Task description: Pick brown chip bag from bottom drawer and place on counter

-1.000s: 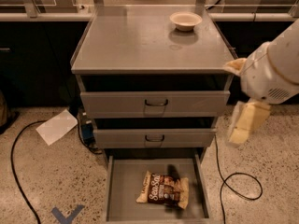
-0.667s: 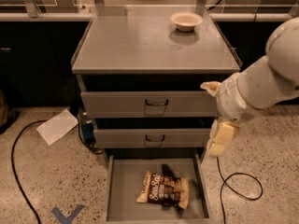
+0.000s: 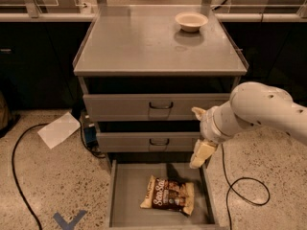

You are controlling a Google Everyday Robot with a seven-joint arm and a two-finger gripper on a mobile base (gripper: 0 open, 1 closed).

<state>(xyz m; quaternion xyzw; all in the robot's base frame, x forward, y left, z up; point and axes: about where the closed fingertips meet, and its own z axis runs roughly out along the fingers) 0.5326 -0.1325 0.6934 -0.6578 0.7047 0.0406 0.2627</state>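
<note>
The brown chip bag point(image 3: 168, 195) lies flat on the floor of the open bottom drawer point(image 3: 128, 193), right of its middle, with the white "Sea Salt" lettering facing up. My gripper point(image 3: 199, 133) hangs from the white arm that comes in from the right, in front of the right ends of the two upper drawers and above the bottom drawer's right side. Its two cream fingers point(image 3: 202, 153) stand apart with nothing between them. It is above and a little right of the bag and does not touch it. The grey counter point(image 3: 144, 47) tops the cabinet.
A pale bowl point(image 3: 191, 21) sits at the counter's back right. The two upper drawers point(image 3: 124, 107) are shut. A sheet of paper point(image 3: 58, 129) and black cables point(image 3: 242, 188) lie on the speckled floor. A blue tape mark point(image 3: 70, 219) is at the lower left.
The arm has swung left and down from the cabinet's right side, and the gripper now hangs over the right part of the open bottom drawer. The bag has not moved.
</note>
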